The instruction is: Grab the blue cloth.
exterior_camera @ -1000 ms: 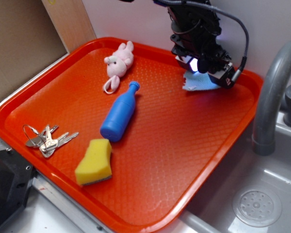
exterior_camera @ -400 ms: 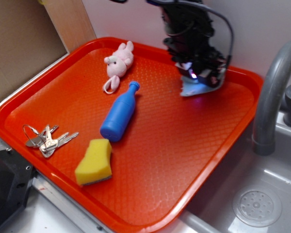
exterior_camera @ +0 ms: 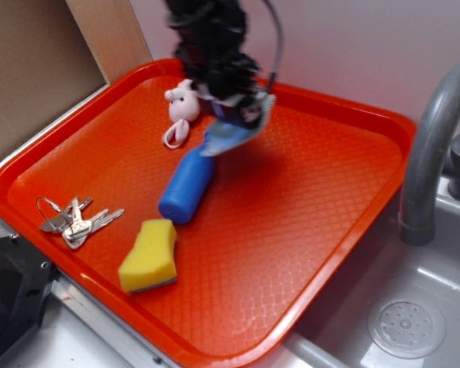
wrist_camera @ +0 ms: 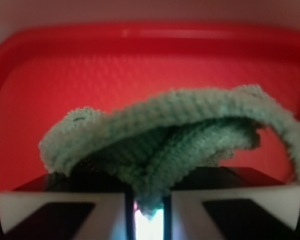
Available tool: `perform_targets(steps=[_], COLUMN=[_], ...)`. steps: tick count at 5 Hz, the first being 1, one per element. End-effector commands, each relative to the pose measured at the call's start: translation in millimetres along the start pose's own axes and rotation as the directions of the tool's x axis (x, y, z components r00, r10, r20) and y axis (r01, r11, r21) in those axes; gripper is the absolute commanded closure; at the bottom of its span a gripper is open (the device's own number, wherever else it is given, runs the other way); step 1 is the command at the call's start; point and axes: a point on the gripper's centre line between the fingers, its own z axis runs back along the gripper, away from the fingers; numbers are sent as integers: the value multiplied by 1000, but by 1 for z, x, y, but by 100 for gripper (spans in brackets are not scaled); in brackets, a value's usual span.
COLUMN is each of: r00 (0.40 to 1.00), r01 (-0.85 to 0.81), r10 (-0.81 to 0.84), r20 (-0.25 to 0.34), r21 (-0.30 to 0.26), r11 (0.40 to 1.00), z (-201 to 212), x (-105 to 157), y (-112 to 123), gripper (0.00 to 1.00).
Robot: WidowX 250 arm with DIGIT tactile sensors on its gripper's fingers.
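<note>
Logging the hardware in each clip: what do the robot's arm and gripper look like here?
The arm is black and blocky, motion-blurred in the exterior view, with a grey cable looping down its side. In the wrist view the gripper shows two white finger pads with dark inset panels, black housing above them, and a small bright light glowing in the narrow gap. No markings are legible.

The tray is bright orange-red with a fine diamond-embossed pattern. On it, the bottle is solid blue, the sponge below the bottle is yellow with a grey base, the plush toy above it is pale pink, and the keys are silver. The blue cloth shows pale ribbed knit. The tool is black with white pads.
</note>
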Motion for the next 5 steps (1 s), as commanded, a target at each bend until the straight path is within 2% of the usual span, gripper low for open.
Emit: perform_targets(steps=[1, 2, 3, 4, 5], r00=[996, 982, 934, 937, 932], r01=[-75, -173, -333, -346, -352], r10=[70, 170, 318, 335, 332], r20=[47, 89, 164, 101, 146], r21=[111, 33, 71, 122, 147], r11=[991, 984, 940, 930, 924], z=[111, 165, 174, 163, 162], x=[-20, -37, -41, -45, -50], y=[29, 65, 80, 94, 92], gripper=[100, 100, 100, 100, 100])
